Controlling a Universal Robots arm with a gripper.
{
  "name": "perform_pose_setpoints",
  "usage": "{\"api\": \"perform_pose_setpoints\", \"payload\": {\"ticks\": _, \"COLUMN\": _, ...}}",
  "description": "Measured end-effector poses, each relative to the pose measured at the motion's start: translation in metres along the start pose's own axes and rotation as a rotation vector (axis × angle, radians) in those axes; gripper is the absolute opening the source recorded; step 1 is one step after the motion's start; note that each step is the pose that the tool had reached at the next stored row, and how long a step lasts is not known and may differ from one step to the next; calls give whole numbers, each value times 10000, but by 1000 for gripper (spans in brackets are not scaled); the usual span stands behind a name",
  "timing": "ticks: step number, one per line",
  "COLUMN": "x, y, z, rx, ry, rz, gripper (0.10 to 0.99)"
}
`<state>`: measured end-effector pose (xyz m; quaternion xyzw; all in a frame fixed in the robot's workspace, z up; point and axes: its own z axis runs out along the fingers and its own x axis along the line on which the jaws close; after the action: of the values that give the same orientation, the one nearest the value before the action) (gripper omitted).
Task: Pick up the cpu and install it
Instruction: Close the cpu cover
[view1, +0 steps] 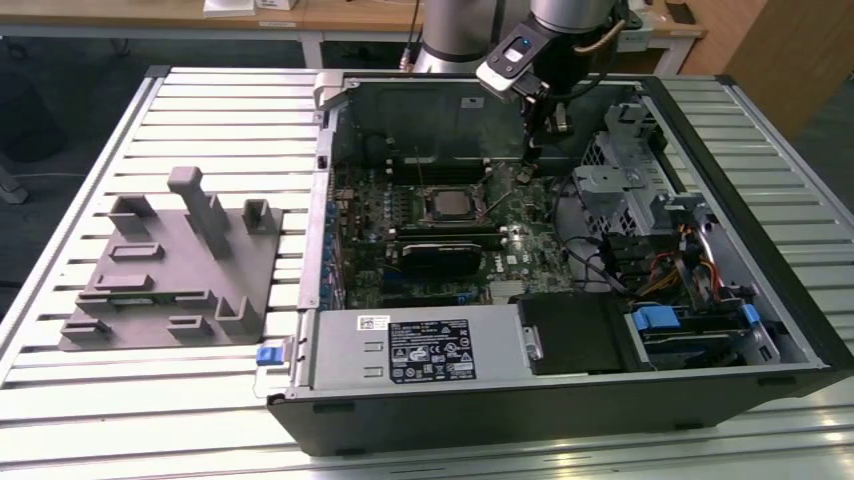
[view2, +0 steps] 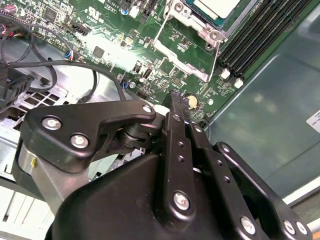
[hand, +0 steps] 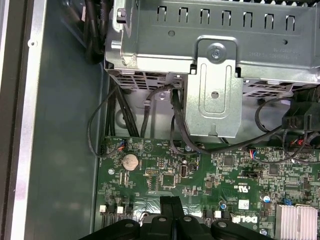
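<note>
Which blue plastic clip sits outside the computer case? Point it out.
The blue clip on the exterior view's left, jutting from the case edge over the slatted table. The two other blue tabs sit inside, by the drive bay.

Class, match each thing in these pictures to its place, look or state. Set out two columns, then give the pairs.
1. cpu
2. grey block
3. end effector
4. coin battery

A. on the table beside the case
B. shut, over the green board
C. round and silver
D. inside the socket frame

Pairs: 1-D, 2-A, 3-B, 4-C
</note>
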<state>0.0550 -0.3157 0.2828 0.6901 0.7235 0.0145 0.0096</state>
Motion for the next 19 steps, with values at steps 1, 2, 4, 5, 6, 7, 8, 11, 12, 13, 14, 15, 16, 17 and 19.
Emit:
{"api": "perform_pose_setpoints", "payload": {"ticks": 1, "x": 0, "y": 0, "z": 0, "rx": 0, "ry": -1, "rz": 0, "gripper": 106}}
{"api": "perform_pose_setpoints", "payload": {"ticks": 2, "x": 0, "y": 0, "z": 2, "rx": 0, "ry": 0, "rz": 0, "gripper": 106}}
{"api": "perform_pose_setpoints", "payload": {"ticks": 4, "x": 0, "y": 0, "z": 7, "rx": -1, "ry": 2, "rz": 0, "gripper": 106}}
{"api": "perform_pose_setpoints", "payload": {"ticks": 5, "x": 0, "y": 0, "z": 10, "rx": 0, "ry": 1, "rz": 0, "gripper": 106}}
{"api": "perform_pose_setpoints", "payload": {"ticks": 6, "x": 0, "y": -1, "z": 15, "rx": 0, "ry": 1, "rz": 0, "gripper": 106}}
{"api": "perform_pose_setpoints", "payload": {"ticks": 7, "x": 0, "y": -1, "z": 24, "rx": 0, "ry": 0, "rz": 0, "gripper": 106}}
{"api": "perform_pose_setpoints", "payload": {"ticks": 8, "x": 0, "y": -1, "z": 36, "rx": 0, "ry": 1, "rz": 0, "gripper": 106}}
{"api": "perform_pose_setpoints", "payload": {"ticks": 11, "x": -1, "y": -3, "z": 74, "rx": 5, "ry": 0, "rz": 1, "gripper": 106}}
{"api": "perform_pose_setpoints", "payload": {"ticks": 12, "x": -1, "y": -3, "z": 84, "rx": 7, "ry": 0, "rz": 0, "gripper": 106}}
{"api": "perform_pose_setpoints", "payload": {"ticks": 13, "x": -1, "y": -3, "z": 91, "rx": 8, "ry": 0, "rz": 0, "gripper": 106}}
{"api": "perform_pose_setpoints", "payload": {"ticks": 14, "x": -1, "y": -3, "z": 95, "rx": 9, "ry": 1, "rz": 0, "gripper": 106}}
{"api": "perform_pose_setpoints", "payload": {"ticks": 15, "x": -1, "y": -3, "z": 98, "rx": 9, "ry": 0, "rz": 0, "gripper": 106}}
{"api": "perform_pose_setpoints", "payload": {"ticks": 16, "x": -1, "y": -4, "z": 100, "rx": 10, "ry": -2, "rz": 0, "gripper": 106}}
{"api": "perform_pose_setpoints", "payload": {"ticks": 17, "x": -1, "y": -4, "z": 103, "rx": 10, "ry": -1, "rz": 0, "gripper": 106}}
{"api": "perform_pose_setpoints", "payload": {"ticks": 19, "x": -1, "y": -4, "z": 107, "rx": 10, "ry": 0, "rz": 0, "gripper": 106}}
